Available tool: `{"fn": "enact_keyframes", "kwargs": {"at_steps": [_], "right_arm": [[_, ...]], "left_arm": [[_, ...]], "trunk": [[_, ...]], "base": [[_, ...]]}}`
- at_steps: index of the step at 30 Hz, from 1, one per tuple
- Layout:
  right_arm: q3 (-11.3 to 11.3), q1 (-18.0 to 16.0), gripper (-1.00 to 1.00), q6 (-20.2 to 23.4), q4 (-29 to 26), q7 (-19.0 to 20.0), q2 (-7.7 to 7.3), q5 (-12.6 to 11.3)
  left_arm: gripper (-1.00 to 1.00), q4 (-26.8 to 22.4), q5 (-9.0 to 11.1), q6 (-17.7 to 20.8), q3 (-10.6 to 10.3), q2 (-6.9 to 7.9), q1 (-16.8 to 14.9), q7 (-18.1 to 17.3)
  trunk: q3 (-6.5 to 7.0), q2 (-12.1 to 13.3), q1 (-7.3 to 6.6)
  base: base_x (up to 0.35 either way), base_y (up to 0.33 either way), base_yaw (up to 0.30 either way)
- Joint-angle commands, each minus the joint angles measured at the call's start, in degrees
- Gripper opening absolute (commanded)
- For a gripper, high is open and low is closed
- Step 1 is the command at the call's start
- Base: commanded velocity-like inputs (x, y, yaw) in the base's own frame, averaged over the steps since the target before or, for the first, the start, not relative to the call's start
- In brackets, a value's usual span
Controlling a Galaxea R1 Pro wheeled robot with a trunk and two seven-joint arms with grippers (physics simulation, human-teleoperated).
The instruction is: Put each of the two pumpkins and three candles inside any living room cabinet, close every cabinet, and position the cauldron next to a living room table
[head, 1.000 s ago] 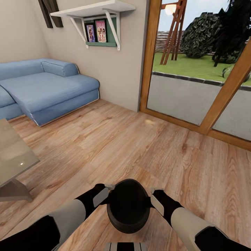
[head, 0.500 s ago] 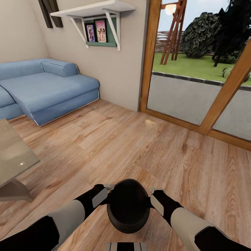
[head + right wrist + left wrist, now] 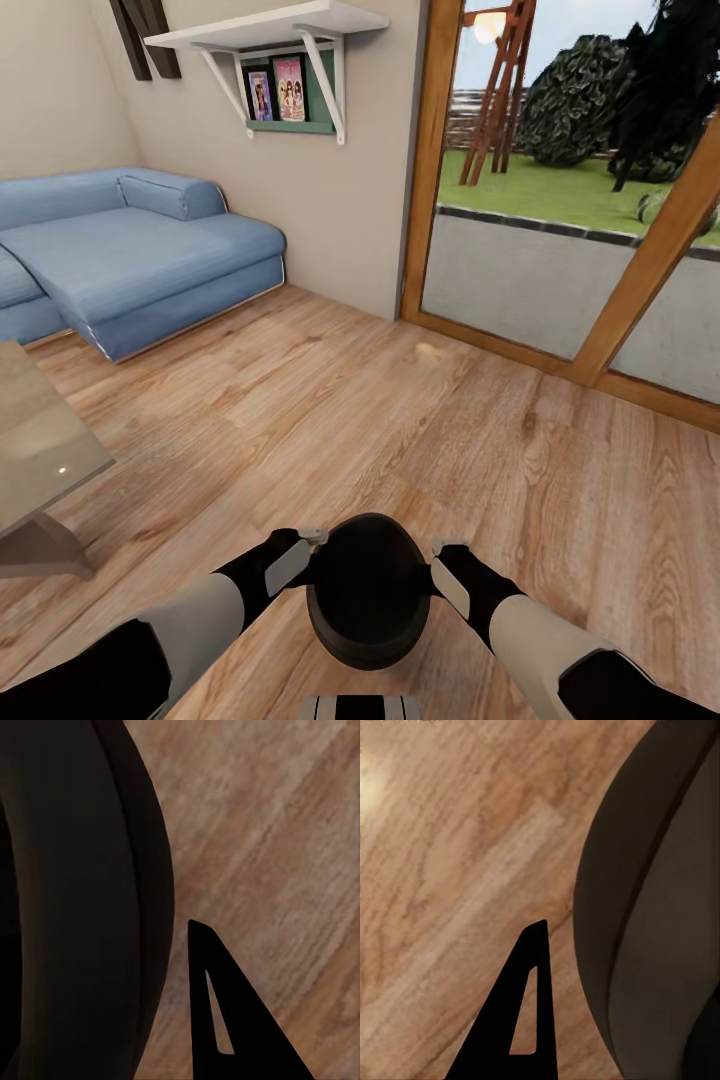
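Bottom centre of frame | cauldron (image 3: 368,590) held between left gripper (image 3: 312,545) and right gripper (image 3: 440,555) | both clamped on its sides | nothing moved in the last second | table (image 3: 40,450) at left edge, near; set-down looks next.

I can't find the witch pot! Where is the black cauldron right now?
In the head view the cauldron sits low in the middle, between the left claw and the right claw, above the wooden floor, with the table off to its left.
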Motion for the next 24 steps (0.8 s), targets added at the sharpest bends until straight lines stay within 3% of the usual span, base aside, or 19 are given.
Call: {"fn": "enact_keyframes", "kwargs": {"at_steps": [1,10,24], "right_arm": [[0.1,0.0,-1.00,0.1,0.0,-0.1,-0.01,0.5],[0.1,0.0,-1.00,0.1,-0.1,-0.1,0.07,0.5],[0.1,0.0,-1.00,0.1,-0.1,-0.1,0.16,0.5]], "left_arm": [[-1.00,0.0,-0.5,0.1,-0.1,0.01,0.0,0.1],[-1.00,0.1,-0.4,0.1,-0.1,0.05,0.0,0.1],[-1.00,0.2,-0.4,0.1,-0.1,0.06,0.0,0.3]], "trunk": [[0.00,0.0,0.00],[0.00,0.0,0.00],[0.00,0.0,0.00]], "base": [[0.000,0.000,0.000],[0.000,0.000,0.033],[0.000,0.000,0.274]]}}
